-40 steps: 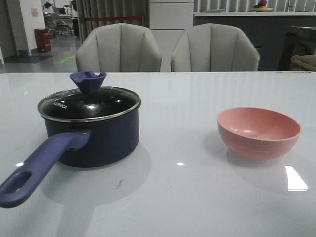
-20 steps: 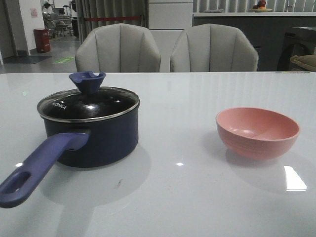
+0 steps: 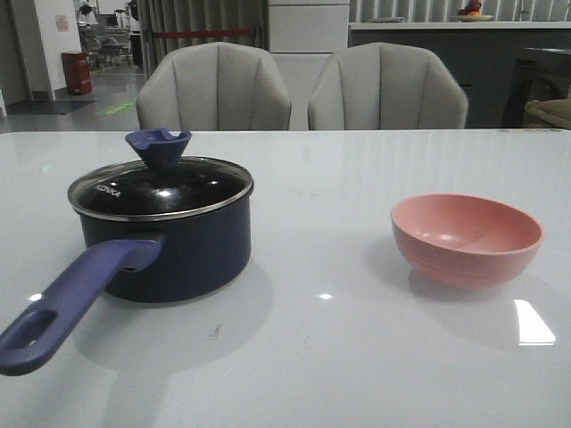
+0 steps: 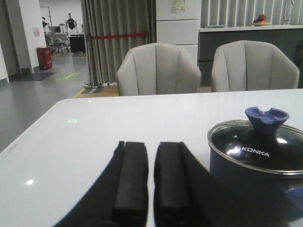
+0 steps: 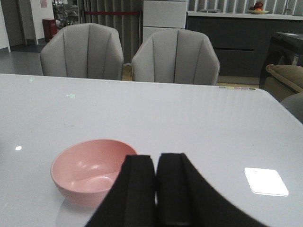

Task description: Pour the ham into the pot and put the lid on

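The dark navy pot stands on the left of the white table with its purple-blue handle pointing toward the front left. The glass lid with its blue knob sits on the pot. No ham shows in any view; the pink bowl looks empty inside. In the left wrist view my left gripper is shut with nothing in it, beside the pot and lid. My right gripper is shut and empty, just beside the pink bowl. Neither gripper shows in the front view.
Two grey chairs stand behind the table's far edge. A bright light reflection lies on the table surface near the bowl.
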Tool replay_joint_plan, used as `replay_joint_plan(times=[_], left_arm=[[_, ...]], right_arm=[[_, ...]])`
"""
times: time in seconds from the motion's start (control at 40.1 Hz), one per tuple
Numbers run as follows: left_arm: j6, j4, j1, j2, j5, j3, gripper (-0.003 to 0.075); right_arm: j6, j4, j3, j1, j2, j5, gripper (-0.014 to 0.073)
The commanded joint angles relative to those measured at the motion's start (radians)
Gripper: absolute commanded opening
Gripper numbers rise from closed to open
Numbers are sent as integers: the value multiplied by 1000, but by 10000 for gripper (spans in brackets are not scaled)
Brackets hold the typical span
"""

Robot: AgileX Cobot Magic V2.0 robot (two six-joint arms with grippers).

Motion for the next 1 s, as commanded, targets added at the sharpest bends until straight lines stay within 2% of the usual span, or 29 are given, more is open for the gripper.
replay_joint_plan(times=[0.0,0.125,0.971], left_arm=[[-4,-9,0,-21,-77,20,132],[-4,-9,0,-19,-77,20,132],[-4,-9,0,-19,-77,20,132]], right_arm=[[11,-19,16,-7,-30,-126,158],[11,-19,63,-7,-29,-200,158],[11,-19,62,-7,-29,-199,158]])
